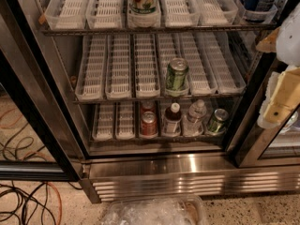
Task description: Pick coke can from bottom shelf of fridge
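End effector (280,104) at right edge, mid-height; grip state: open. Coke can (149,124) upright, axis vert., front of bottom shelf (105,136), lower left of end effector.

Fridge (154,170) doorway stands open. On the bottom shelf (115,121) the two left lanes offer free passage. The coke can (149,124) sits at the front edge, open ahead. A dark bottle (172,119) stands just beside it on the right, and a second red can (148,107) stands close behind. The middle rack (122,99) limits headroom. The gripper (280,100) is at far right, apparently outside the doorway.
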Robot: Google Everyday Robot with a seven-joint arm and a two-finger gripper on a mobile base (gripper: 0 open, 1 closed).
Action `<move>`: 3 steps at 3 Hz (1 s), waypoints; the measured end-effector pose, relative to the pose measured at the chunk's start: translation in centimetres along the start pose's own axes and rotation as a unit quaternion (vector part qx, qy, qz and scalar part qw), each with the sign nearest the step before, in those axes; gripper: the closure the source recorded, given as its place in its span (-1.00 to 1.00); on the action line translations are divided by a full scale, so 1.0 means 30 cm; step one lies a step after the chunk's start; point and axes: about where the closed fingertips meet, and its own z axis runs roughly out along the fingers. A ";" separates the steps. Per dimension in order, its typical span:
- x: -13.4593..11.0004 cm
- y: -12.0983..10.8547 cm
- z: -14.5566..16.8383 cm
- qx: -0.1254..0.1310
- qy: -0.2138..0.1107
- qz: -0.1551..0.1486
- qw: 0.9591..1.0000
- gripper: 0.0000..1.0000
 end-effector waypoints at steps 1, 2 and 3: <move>0.000 0.000 0.000 0.000 0.000 0.000 1.000 -1.00; -0.005 -0.003 -0.003 -0.001 -0.006 -0.007 1.000 -1.00; -0.014 0.010 0.003 0.000 -0.022 -0.008 1.000 -1.00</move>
